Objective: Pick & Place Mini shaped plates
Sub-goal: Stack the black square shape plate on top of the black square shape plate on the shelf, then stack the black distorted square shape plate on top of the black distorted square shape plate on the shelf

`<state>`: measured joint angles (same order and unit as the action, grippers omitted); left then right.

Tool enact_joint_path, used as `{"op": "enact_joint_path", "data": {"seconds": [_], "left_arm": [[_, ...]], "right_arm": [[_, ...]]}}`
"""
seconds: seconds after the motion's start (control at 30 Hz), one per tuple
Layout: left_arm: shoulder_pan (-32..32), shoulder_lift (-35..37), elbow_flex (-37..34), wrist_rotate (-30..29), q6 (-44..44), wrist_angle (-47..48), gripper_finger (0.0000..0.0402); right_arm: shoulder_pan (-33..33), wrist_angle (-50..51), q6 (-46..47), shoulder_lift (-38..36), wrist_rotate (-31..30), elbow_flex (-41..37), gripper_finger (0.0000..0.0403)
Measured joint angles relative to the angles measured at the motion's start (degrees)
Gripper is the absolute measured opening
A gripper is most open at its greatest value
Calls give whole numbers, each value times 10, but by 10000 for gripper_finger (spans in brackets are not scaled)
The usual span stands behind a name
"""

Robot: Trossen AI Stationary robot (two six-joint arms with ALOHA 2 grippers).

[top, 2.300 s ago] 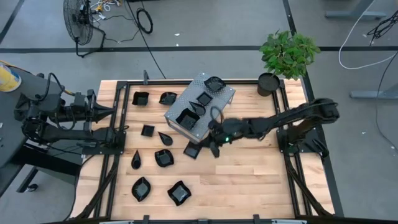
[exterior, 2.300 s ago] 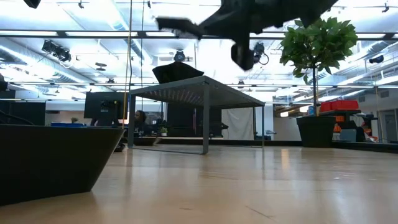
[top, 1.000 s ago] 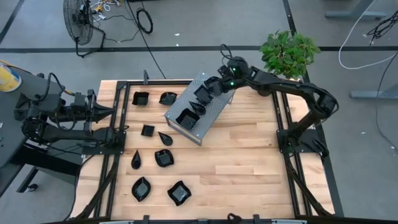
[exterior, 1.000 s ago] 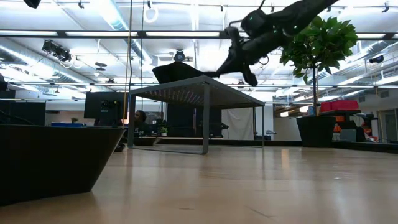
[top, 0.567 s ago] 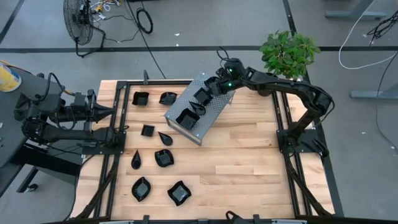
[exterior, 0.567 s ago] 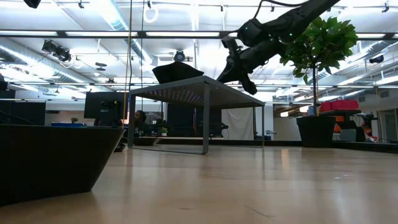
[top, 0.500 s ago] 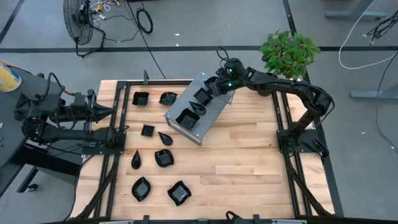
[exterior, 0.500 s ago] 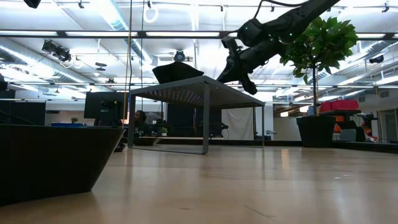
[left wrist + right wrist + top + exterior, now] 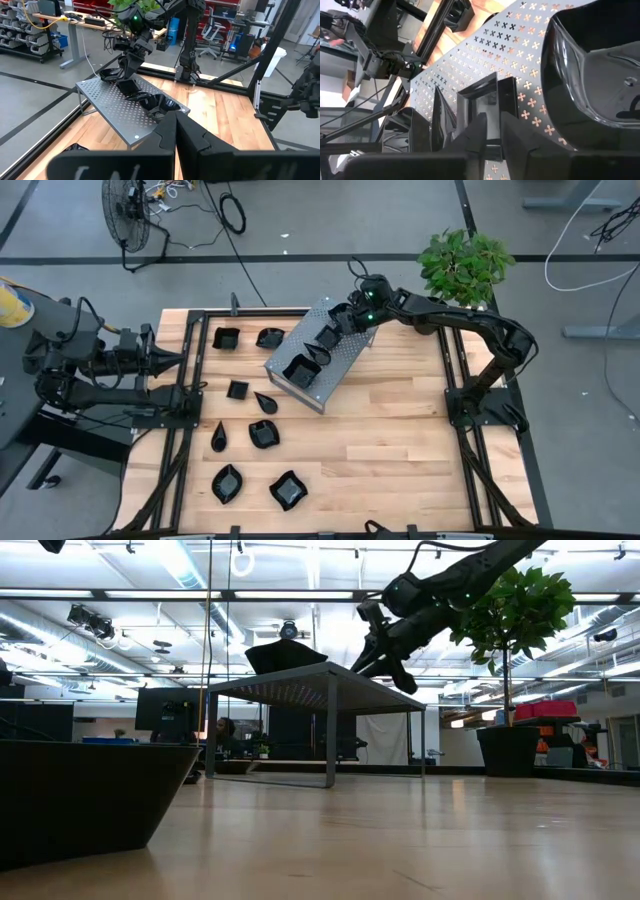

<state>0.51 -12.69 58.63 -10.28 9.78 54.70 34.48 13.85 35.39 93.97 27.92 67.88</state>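
Note:
A grey perforated metal box [image 9: 348,348] stands tilted at the table's far middle. Several mini shaped plates lie on its top, among them a wavy-rimmed plate [image 9: 590,75] and a small square plate [image 9: 480,100]. More black plates, such as a teardrop one [image 9: 218,436], lie on the wood at the left. My right gripper [image 9: 342,323] reaches over the box's far end, slanting down; its fingers [image 9: 479,125] stand slightly apart astride the square plate's near wall. My left gripper [image 9: 175,125] waits shut at the table's left edge. My right gripper has a finger on either side of the square plate's near wall [image 9: 492,145], coming slanting down from the table's right and far side. The plate lies on the box top. Whether the fingers still touch the wall, I cannot tell.
A potted plant [image 9: 432,315] stands at the far right corner, close behind my right arm. Black frame rails [image 9: 180,390] run along the table's left and right sides. Bare wood [image 9: 390,440] spreads over the middle and right. One dark plate [image 9: 80,790] looms close in the low view.
My right gripper, with the square plate, has moved across to the box's far end and then opened a little there. The plate now rests on the box top beside the wavy-rimmed plate.

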Motion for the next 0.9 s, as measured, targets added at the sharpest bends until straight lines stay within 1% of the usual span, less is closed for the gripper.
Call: {"op": "enact_joint_path", "data": {"seconds": [0.1,0.2,0.33,0.47,0.63,0.9], "left_arm": [[0,0,0,0,0,0,5],[0,0,0,0,0,0,5],[0,0,0,0,0,0,5],[0,0,0,0,0,0,5],[0,0,0,0,0,0,5],[0,0,0,0,0,0,5]], "right_arm": [[0,0,-1,-2,-1,0,83],[0,0,-8,-14,-14,0,108],[1,0,-22,-40,-30,0,139],[-8,1,-46,-72,-32,0,160],[-50,15,-81,-112,-29,0,171],[-145,61,-140,-161,-29,-1,169]]}}
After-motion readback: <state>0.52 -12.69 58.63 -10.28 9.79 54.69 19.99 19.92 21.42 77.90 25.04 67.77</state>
